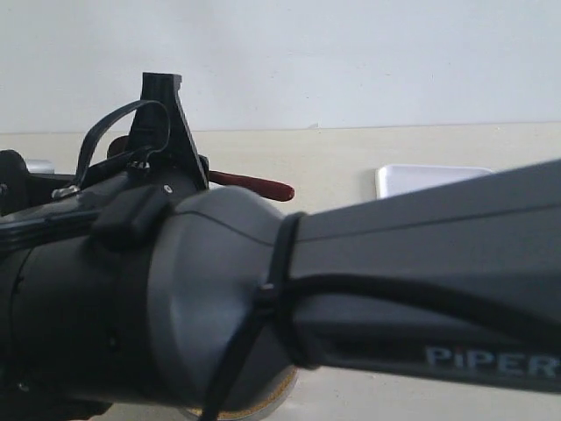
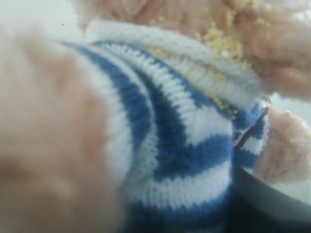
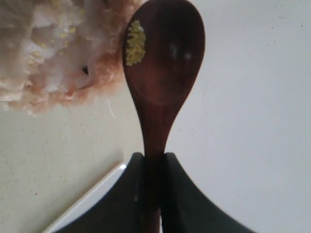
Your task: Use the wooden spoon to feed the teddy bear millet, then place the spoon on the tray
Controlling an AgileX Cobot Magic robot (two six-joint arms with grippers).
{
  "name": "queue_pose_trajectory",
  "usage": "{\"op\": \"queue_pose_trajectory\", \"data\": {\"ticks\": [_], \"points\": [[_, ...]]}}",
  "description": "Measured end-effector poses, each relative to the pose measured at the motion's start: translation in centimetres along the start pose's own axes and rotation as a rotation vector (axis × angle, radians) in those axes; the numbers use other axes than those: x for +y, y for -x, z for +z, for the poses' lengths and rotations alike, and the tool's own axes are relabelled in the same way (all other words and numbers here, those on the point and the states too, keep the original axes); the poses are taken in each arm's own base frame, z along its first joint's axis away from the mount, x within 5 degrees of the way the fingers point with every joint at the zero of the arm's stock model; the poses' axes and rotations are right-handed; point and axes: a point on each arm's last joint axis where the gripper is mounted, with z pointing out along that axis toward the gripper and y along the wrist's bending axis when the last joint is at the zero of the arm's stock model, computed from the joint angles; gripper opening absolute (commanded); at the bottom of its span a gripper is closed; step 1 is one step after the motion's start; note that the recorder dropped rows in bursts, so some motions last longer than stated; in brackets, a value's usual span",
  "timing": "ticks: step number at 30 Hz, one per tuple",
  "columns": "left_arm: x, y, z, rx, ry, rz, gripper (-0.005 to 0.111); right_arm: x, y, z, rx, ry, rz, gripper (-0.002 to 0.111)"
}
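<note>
The teddy bear (image 2: pixel 184 145) fills the left wrist view, its navy-and-white striped shirt pressed right up to the camera. My left gripper is shut on its body, and only one dark finger (image 2: pixel 272 204) shows beside the shirt. Loose millet (image 2: pixel 223 43) clings to the bear's fur and collar. My right gripper (image 3: pixel 153 158) is shut on the handle of the wooden spoon (image 3: pixel 163 63). The spoon's bowl is held beside the bear's fur (image 3: pixel 58 53), with a small patch of millet (image 3: pixel 135 42) left in it. In the exterior view the spoon (image 1: pixel 259 185) pokes out behind the arm.
The right arm's thick dark body (image 1: pixel 351 289) blocks most of the exterior view. The white tray (image 1: pixel 429 180) lies on the beige table behind it, and one tray edge (image 3: pixel 87 199) shows under the right gripper. A round metal bowl rim (image 1: pixel 263 408) peeks out below the arm.
</note>
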Motion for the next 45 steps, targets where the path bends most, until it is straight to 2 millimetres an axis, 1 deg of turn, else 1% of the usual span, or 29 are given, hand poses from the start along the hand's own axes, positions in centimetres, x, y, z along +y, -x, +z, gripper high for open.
{"op": "queue_pose_trajectory", "data": {"ticks": [8, 13, 31, 35, 45], "points": [[-0.08, -0.07, 0.00, 0.007, -0.009, 0.000, 0.005, 0.22, 0.60, -0.02, -0.067, 0.024, -0.005, 0.000], [-0.13, -0.10, 0.00, 0.011, -0.014, 0.000, 0.005, 0.38, 0.87, -0.01, -0.094, 0.033, -0.049, 0.000], [-0.14, -0.05, 0.00, 0.005, -0.015, -0.009, 0.005, 0.14, 0.63, 0.31, -0.075, 0.020, -0.090, 0.000], [-0.16, 0.00, 0.00, 0.000, -0.018, -0.018, 0.005, 0.06, 0.47, 0.32, -0.057, 0.014, -0.050, 0.000], [-0.16, 0.06, 0.00, -0.006, -0.017, -0.023, 0.005, 0.19, 0.21, 0.33, -0.029, 0.029, -0.029, 0.000]]}}
